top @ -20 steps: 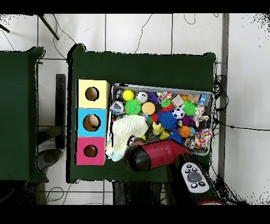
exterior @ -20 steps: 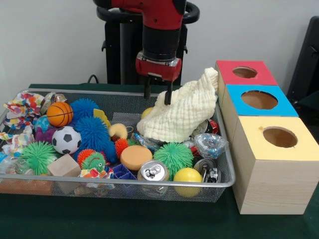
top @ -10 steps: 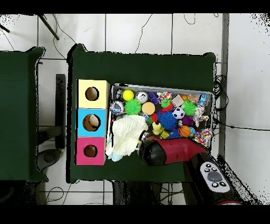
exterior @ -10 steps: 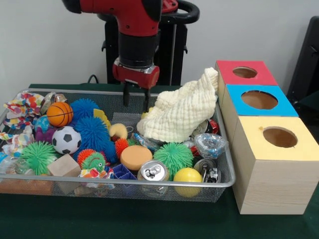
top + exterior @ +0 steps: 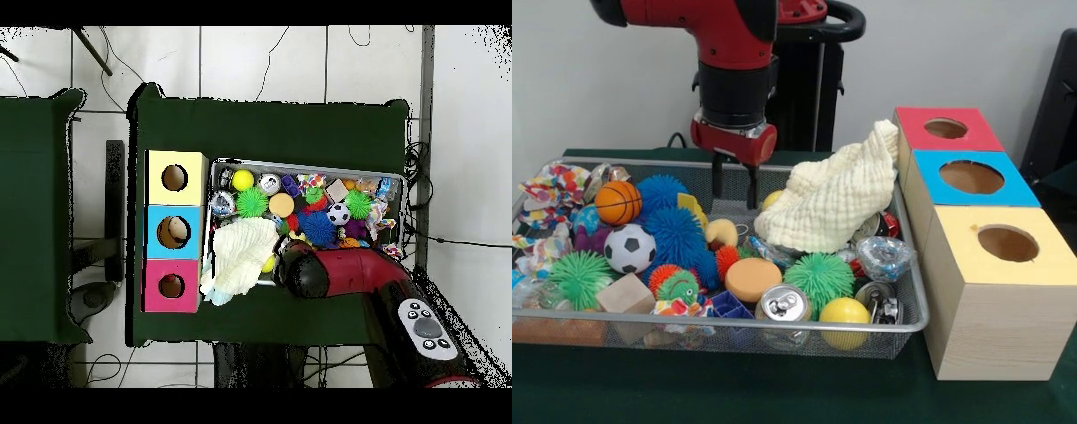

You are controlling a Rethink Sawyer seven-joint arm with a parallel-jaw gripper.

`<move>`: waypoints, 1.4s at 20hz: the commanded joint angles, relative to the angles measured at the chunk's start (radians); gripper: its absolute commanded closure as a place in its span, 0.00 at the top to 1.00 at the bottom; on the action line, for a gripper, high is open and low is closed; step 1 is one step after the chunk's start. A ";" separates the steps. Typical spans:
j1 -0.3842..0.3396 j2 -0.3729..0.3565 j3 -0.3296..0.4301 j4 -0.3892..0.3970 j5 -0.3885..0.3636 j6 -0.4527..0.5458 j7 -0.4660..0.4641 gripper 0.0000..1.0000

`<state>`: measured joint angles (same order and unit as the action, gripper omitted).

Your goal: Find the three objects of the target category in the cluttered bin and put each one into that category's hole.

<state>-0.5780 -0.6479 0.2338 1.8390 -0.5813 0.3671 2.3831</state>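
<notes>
While the red arm comes down at the bin's far side, its tool (image 5: 734, 187) hangs with two dark fingers (image 5: 717, 181) spread wide apart and nothing between them, just above the back of the wire bin (image 5: 777, 329). Below the tool lie a blue spiky ball (image 5: 674, 233), a yellow block (image 5: 693, 209) and a small tan ring-shaped toy (image 5: 721, 232). Just beside the tool, toward the boxes, a cream cloth (image 5: 832, 203) is heaped in the bin, its peak leaning against the red box (image 5: 945, 130). Three boxes stand in a row touching the bin's side on the green worktop (image 5: 777, 393): the red box, a blue box (image 5: 971, 179) and a yellow box (image 5: 1003, 247), each with a round hole on top. The bin's clutter includes a basketball (image 5: 618, 202), a soccer ball (image 5: 629, 249), green spiky balls (image 5: 818, 278), an orange disc (image 5: 752, 277), a yellow ball (image 5: 845, 314) and crushed cans (image 5: 783, 306) near the front rim. From above, the arm (image 5: 340, 275) covers the bin's near edge, next to the cloth. Which category is the target, I cannot tell.
</notes>
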 commanded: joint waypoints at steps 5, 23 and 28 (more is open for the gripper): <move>-0.032 0.117 0.137 -0.127 -0.126 0.000 -0.217 1.00; -0.033 0.097 0.190 -0.170 -0.238 0.082 -0.256 1.00; -0.026 0.052 0.204 -0.167 -0.208 0.165 -0.293 1.00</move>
<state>-0.6013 -0.5644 0.3482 1.7597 -0.7627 0.3882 2.3829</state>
